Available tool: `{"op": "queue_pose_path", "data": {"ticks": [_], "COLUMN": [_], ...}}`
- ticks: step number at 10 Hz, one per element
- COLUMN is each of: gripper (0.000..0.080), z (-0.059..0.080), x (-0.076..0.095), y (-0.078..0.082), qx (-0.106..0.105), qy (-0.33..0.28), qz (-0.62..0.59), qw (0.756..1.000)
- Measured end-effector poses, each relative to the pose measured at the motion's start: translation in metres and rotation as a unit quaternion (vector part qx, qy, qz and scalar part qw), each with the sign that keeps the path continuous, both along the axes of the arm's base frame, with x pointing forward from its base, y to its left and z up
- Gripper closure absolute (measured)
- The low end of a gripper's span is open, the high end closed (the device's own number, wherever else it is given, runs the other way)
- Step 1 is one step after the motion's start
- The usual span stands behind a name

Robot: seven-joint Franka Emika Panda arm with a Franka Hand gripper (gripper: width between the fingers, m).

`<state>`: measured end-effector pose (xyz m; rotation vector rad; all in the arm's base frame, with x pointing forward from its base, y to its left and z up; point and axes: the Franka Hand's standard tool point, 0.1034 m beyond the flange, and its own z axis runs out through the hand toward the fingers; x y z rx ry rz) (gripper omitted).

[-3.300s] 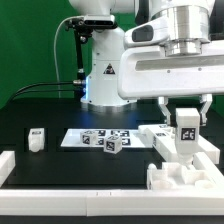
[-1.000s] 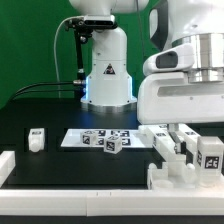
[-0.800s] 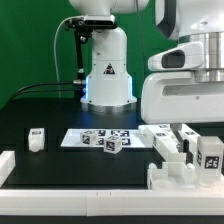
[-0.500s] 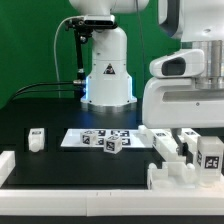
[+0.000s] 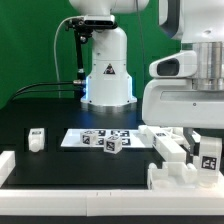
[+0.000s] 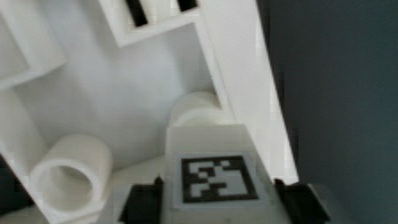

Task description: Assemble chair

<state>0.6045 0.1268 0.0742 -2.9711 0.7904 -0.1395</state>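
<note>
Fingers [image 6: 146, 203] straddled tagged chair piece [image 6: 221, 172], one dark finger close by each flank; true pinch or bare contact could not be told. Exterior view's left: small white block [image 5: 36, 138] lay alone on table [image 5: 40, 112]. Middle: marker board [image 5: 80, 138], tagged cube [image 5: 112, 146] at its front edge. Exterior view's right: tagged chair piece stood upright by stepped chair assembly [image 5: 172, 176], touching or just apart unclear. Judged best: centre grip on flanks, squeeze evenly, keep piece upright, turn it in place to screw it into the white part below without knocking neighbouring parts; skewed grip would likely jam fit.
</note>
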Motion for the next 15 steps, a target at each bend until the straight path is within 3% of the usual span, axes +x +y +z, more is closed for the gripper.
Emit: {"op": "queue_pose_path", "data": {"ticks": [2,4,5,7,8,9,11,12,13,15], "gripper": [0.0515,0.0515,0.0515,0.0515,0.0515,0.0515,0.0228,0.0228,0.0164,0.0154], "z": [-0.001,-0.002,-0.002,-0.002,-0.001,0.002,0.006,0.005,0.005,0.005], "x": [-0.006,-0.004,-0.002,-0.002,-0.002,0.001,0.003,0.003,0.003,0.004], "y": [0.003,0.000,-0.001,0.000,0.000,0.000,-0.002,-0.002,-0.003,-0.006], "qx": [0.018,0.067,0.077,0.076,0.069,0.049,0.029,0.027,0.022,0.008], "qy": [0.009,0.022,0.024,0.024,0.021,0.014,0.013,0.012,0.009,0.005], "qz": [-0.179,-0.333,-0.373,-0.370,-0.329,-0.213,-0.029,-0.022,0.017,0.098], "qw": [0.984,0.940,0.924,0.925,0.942,0.976,0.999,0.999,1.000,0.995]}}
